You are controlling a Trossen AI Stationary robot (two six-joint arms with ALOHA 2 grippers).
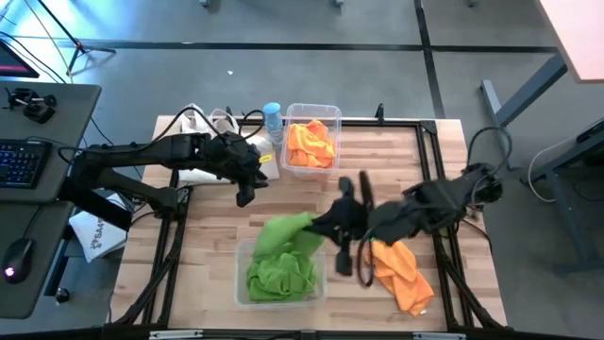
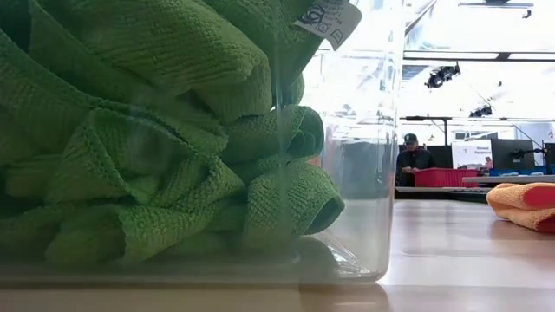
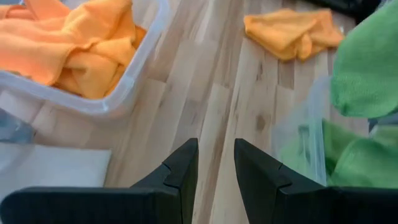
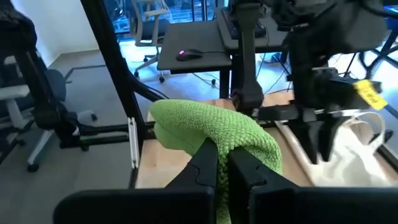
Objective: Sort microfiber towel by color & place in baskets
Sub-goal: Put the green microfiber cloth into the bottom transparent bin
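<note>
2 baskets face you: your right gripper (image 4: 222, 163) pinches a green towel (image 4: 214, 127) over the near basket (image 1: 242, 283) of greens. Your left gripper (image 3: 216, 163), fingers slightly apart and empty, hovers beside the far basket (image 1: 332, 113) of oranges; 1 orange towel (image 1: 401, 272) lies loose.

Clear plastic rectangular bin (image 2: 373, 173) fills frame from 9 o'clock edge past centre, standing on pale wooden tabletop (image 2: 468, 251). Bright green microfiber cloths (image 2: 156, 147) piled inside, pressed against near wall, heaped to top edge. White printed care tag (image 2: 328, 17) at 12 o'clock, on upper cloth. Folded orange microfiber cloth (image 2: 525, 206) on table at 3 o'clock, well apart from bin. Beyond table, at 2 o'clock: seated person in dark cap (image 2: 414, 159) behind red tray (image 2: 444, 178).
</note>
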